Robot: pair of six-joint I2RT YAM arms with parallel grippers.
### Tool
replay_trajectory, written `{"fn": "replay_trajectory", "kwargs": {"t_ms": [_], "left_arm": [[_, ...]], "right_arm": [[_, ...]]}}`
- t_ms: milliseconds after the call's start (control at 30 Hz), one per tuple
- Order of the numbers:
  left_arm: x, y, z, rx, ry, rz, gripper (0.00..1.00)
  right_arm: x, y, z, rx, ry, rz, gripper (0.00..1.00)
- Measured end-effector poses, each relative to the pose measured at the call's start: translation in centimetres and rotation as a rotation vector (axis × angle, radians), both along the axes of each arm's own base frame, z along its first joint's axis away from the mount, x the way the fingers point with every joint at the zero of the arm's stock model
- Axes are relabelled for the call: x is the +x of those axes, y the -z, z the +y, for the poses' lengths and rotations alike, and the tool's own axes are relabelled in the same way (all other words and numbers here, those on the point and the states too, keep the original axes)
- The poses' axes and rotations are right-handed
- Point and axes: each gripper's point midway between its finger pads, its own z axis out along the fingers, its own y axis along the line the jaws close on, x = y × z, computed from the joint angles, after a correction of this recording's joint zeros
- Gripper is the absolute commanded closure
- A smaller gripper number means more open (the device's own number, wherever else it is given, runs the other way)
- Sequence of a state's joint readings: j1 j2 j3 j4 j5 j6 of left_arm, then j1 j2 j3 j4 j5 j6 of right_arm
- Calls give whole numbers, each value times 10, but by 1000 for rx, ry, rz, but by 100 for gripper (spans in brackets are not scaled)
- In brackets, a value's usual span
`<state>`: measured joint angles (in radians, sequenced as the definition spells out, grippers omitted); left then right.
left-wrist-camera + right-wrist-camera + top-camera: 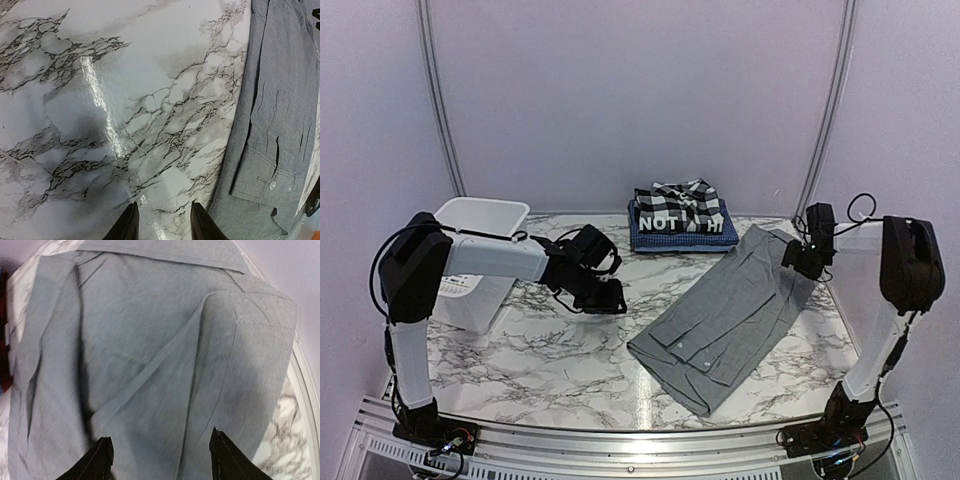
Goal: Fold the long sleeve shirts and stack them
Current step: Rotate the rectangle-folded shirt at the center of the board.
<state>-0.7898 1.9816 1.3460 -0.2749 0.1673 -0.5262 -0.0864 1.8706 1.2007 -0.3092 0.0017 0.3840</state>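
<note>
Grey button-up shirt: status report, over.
Left gripper open, over marble-patterned table. Right gripper open, above plain grey collared cloth shirt, lying flat, partly folded. Nothing in the way.

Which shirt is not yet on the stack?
The grey shirt, spread alone; the plaid shirt and blue checked shirt are piled behind it.

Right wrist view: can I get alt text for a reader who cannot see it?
A plain grey button-up cloth shirt, creased and partly folded, fills nearly the whole frame. The two black fingers of the right gripper stand apart at the bottom edge, gripping nothing. A patch of white marbled table shows at lower right.
</note>
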Motion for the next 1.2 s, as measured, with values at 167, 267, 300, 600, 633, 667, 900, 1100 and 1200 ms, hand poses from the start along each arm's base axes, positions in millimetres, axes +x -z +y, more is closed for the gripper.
{"fn": "replay_trajectory", "kwargs": {"t_ms": [167,267,300,600,633,667,900,1100,1200], "left_arm": [[-7,16,-9,14,41,23,61],[-18,26,-16,16,74,49,61],[-20,25,-20,7,83,48,61],[-59,27,-48,-52,148,63,86],[-63,29,-48,-51,151,62,90],[-67,29,-47,-51,150,64,94],[-97,32,-30,-42,124,87,100],[-137,33,-8,-45,97,118,100],[-154,34,6,-52,72,143,100]], "right_arm": [[-35,-45,58,-11,-93,-80,37],[-59,-59,95,4,-154,-114,37],[-68,-60,105,12,-172,-115,38],[-156,-42,182,55,-328,-57,38],[-167,-42,195,60,-356,-54,38],[-178,-41,206,68,-383,-50,38],[-256,-36,256,124,-496,-14,39],[-295,-14,255,112,-487,57,34],[-294,-12,242,86,-433,55,32]]}}
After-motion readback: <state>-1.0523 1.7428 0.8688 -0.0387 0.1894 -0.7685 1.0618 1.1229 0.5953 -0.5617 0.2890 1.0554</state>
